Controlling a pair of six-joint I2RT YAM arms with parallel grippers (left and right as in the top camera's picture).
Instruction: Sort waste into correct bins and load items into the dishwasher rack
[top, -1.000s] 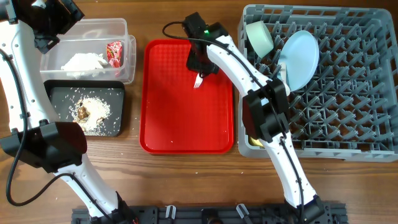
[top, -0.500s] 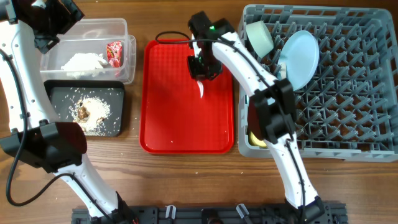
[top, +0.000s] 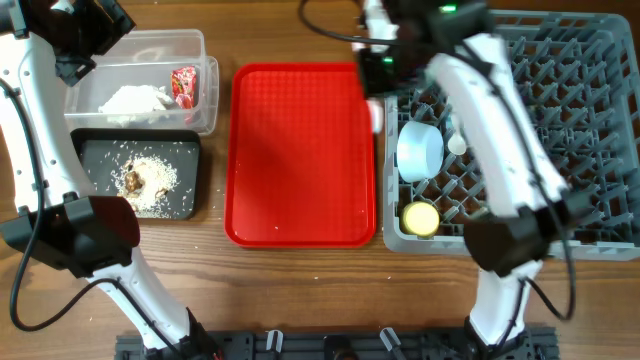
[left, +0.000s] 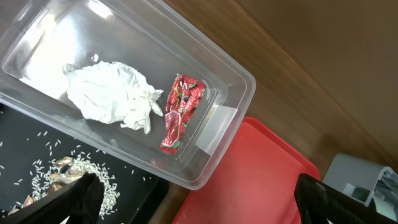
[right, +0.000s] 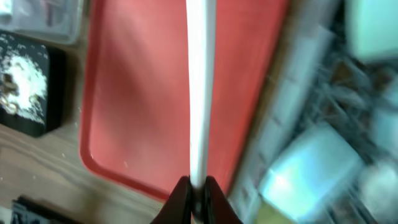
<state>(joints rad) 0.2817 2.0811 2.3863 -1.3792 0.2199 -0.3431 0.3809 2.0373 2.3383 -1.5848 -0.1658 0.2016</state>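
Wooden table (top: 300, 280) carried the red tray (top: 300, 160) at centre and the grey dishwasher rack (top: 600, 150) at its right edge. You had the right gripper (right: 194, 194) closed on a white plastic utensil (right: 200, 93). Its two fingers (right: 179, 198) pinched the very end of the handle, one on each side, and the shaft ran straight out from the tips. Motion blur hid whether it was the fork or the spoon. In the wrist view the shaft lay above the red tray, close to the rack's left wall.

A light blue bowl (top: 420, 150) and a yellow cup (top: 420, 217) sat in the rack's left columns.

Your left gripper (left: 196, 183) hung spread wide with nothing between its fingers (left: 78, 196). Below it the clear tub (left: 239, 81) held the crumpled napkin (left: 112, 93) with the red wrapper (left: 180, 112) just beside it. Rice (top: 150, 175) lay in the black tray (top: 92, 150).
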